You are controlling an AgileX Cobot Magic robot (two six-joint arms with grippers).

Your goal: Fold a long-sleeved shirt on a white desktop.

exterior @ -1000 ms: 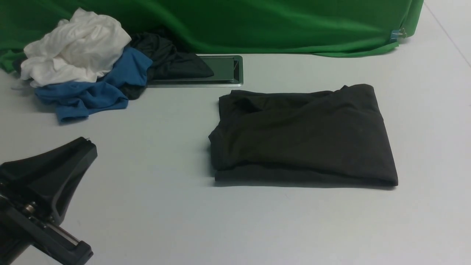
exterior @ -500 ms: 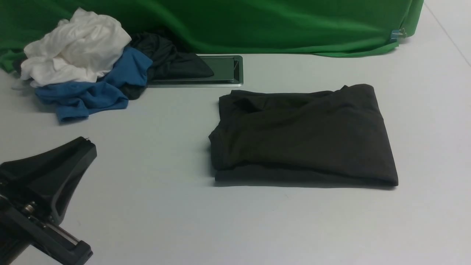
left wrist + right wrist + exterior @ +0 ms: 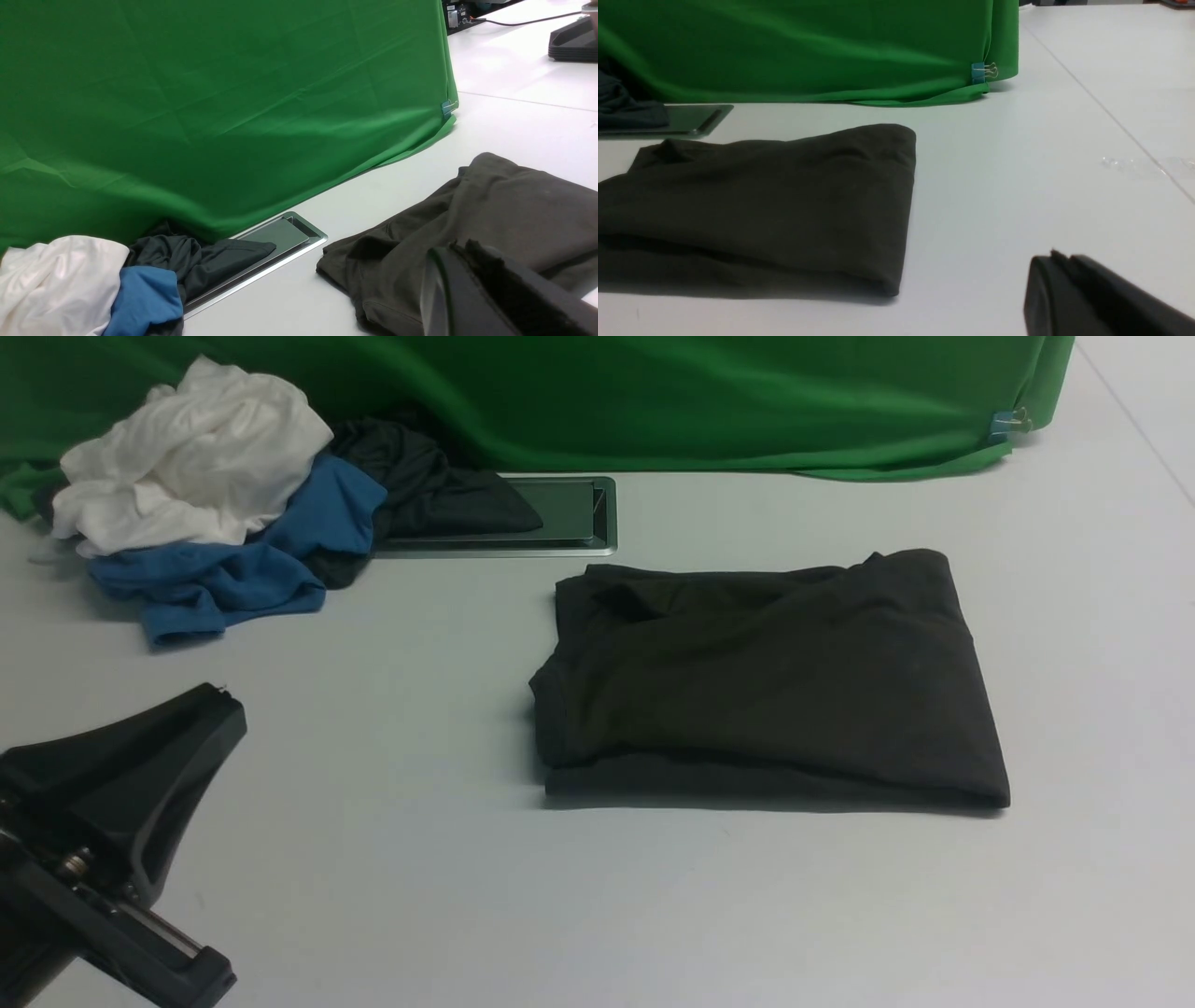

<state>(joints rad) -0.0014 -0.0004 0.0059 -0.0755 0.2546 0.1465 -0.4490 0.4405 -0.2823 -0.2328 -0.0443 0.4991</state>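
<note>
Folded shirt [image 3: 770,681] lying flat as a rectangular bundle on the desktop [image 3: 392,859], touched by neither pincer. Left pincer [image 3: 219,695] hovering high over the desktop with its jaws pressed together and gripping nothing; the shirt is lying well apart from it, ahead of its tip and off to its right side. In the left wrist view the fingers [image 3: 472,280] are standing closed, with the shirt [image 3: 490,219] just beyond them. Right pincer [image 3: 1052,263] hovering well above the desktop [image 3: 1041,163]; its jaws are looking closed and are holding nothing, and the shirt [image 3: 761,205] is lying ahead of it and to its left, apart. Beyond the left pincer, a heap of white, blue and dark clothes [image 3: 215,504] is spilling onto a steel hatch [image 3: 583,513]. Green cloth [image 3: 653,392] is hanging behind both.
</note>
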